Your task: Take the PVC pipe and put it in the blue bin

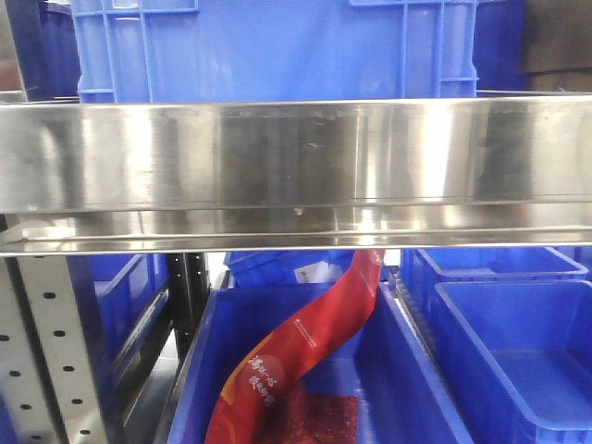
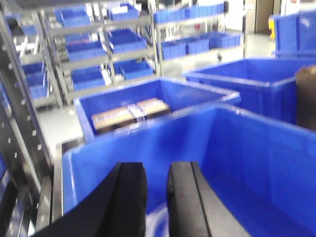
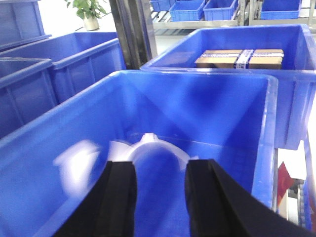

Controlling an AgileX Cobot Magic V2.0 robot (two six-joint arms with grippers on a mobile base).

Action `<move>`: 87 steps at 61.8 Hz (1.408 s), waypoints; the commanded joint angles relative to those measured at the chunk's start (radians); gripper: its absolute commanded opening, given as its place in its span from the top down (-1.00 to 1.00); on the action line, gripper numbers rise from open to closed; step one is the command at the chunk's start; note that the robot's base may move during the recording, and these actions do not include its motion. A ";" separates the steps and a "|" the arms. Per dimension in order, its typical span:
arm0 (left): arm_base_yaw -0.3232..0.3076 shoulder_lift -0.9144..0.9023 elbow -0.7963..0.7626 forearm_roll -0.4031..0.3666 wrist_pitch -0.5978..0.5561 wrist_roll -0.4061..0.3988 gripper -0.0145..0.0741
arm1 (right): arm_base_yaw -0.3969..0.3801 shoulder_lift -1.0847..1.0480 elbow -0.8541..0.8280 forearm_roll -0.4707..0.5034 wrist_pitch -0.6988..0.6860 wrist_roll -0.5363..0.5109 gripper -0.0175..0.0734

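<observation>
Blue plastic filled most of the left wrist view. Far ahead of the left gripper (image 2: 157, 192), to its left, stood metal racks (image 2: 74, 54) loaded with small blue trays. The two black fingers (image 2: 126, 197) were close together, with only a narrow gap. A pale curved edge showed low in this gap, too blurred to name, so I could not tell if the fingers gripped anything. Directly ahead of the fingertips and below them was the blue bin (image 2: 237, 148). Just behind its far wall a second bin (image 2: 197, 91) held strapped cardboard boxes (image 2: 131, 114). A brown object (image 2: 306, 94), cut by the frame, was far to the gripper's right.

In the front view neither gripper appeared. A steel shelf rail (image 1: 296, 157) crossed the picture, a blue crate (image 1: 277, 46) sat above it, and a red printed bag (image 1: 305, 342) hung down into a lower tub (image 1: 416, 388).

In the right wrist view, neighbour bins (image 3: 29, 84) were to the left of the right gripper (image 3: 160, 192). Its fingers stood clearly apart and nothing was between them. The white PVC pipe (image 3: 153, 145) lay inside the blue bin, just ahead of the fingertips and lower, blurred and free of both fingers. A white smear (image 3: 79, 165) was ahead to the left, by the bin wall; I could not tell if it belonged to the same pipe. The cardboard boxes were farther ahead, to the right.
</observation>
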 commanded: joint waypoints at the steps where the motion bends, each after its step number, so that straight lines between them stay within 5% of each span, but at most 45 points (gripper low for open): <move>1: -0.008 -0.033 -0.009 0.004 0.002 0.002 0.47 | 0.001 -0.046 -0.011 -0.044 0.005 -0.017 0.24; 46: -0.051 -0.294 -0.007 0.015 0.357 0.002 0.59 | 0.001 -0.371 0.176 -0.062 0.096 -0.017 0.24; 53: -0.051 -0.314 -0.007 0.015 0.371 0.002 0.93 | 0.001 -0.414 0.201 -0.062 0.110 -0.017 0.24; 87: -0.051 -0.464 0.086 0.012 0.443 0.002 0.92 | 0.001 -0.440 0.201 -0.046 0.209 -0.017 0.24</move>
